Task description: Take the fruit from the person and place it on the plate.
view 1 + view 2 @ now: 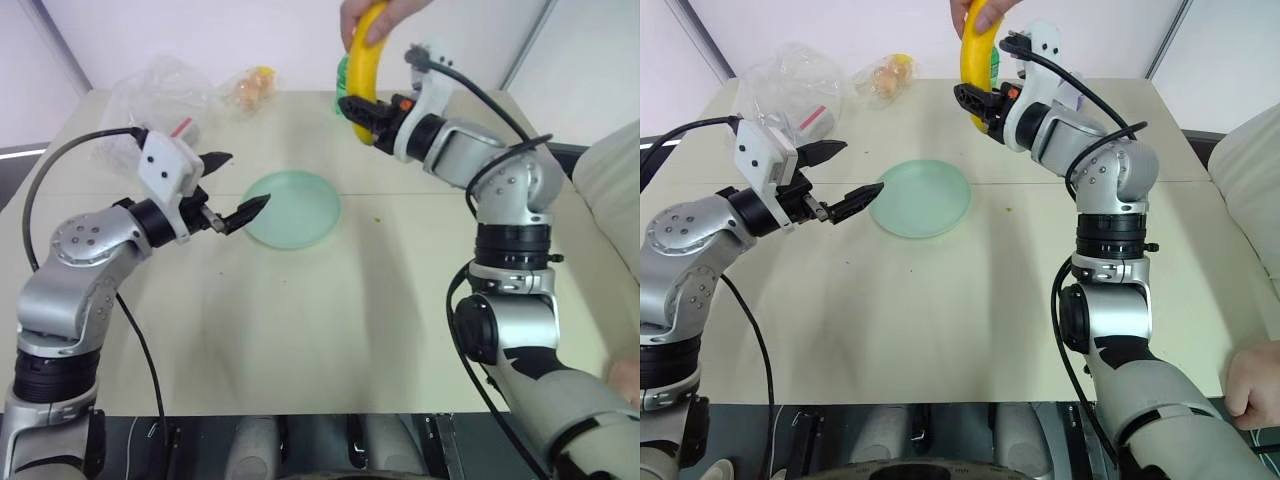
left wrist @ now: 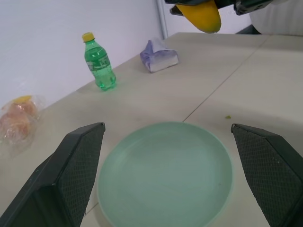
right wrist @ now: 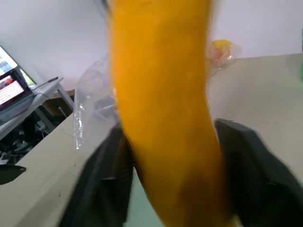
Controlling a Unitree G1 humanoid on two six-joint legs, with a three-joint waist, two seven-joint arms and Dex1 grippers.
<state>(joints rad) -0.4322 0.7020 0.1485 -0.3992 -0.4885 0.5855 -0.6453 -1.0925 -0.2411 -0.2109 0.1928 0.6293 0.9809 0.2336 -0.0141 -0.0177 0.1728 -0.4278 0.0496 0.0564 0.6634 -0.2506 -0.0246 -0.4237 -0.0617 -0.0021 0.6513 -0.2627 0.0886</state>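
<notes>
A person's hand (image 1: 385,18) holds the top of the fruit, a long yellow banana (image 1: 365,60), upright over the far side of the table. My right gripper (image 1: 362,110) is closing on the banana's lower part, and its black fingers (image 3: 246,161) flank the banana (image 3: 165,118) in the right wrist view. The pale mint-green plate (image 1: 293,208) lies flat and bare at mid-table, below and left of the banana. My left gripper (image 1: 247,180) hovers open at the plate's left edge, holding nothing, and its fingers (image 2: 71,175) frame the plate (image 2: 165,175).
Clear plastic bags (image 1: 160,95) lie at the table's back left, one with small orange-yellow items (image 1: 252,88). A green bottle (image 2: 99,61) and a tissue pack (image 2: 158,56) stand at the far edge. Another hand of the person (image 1: 1255,380) rests at the lower right.
</notes>
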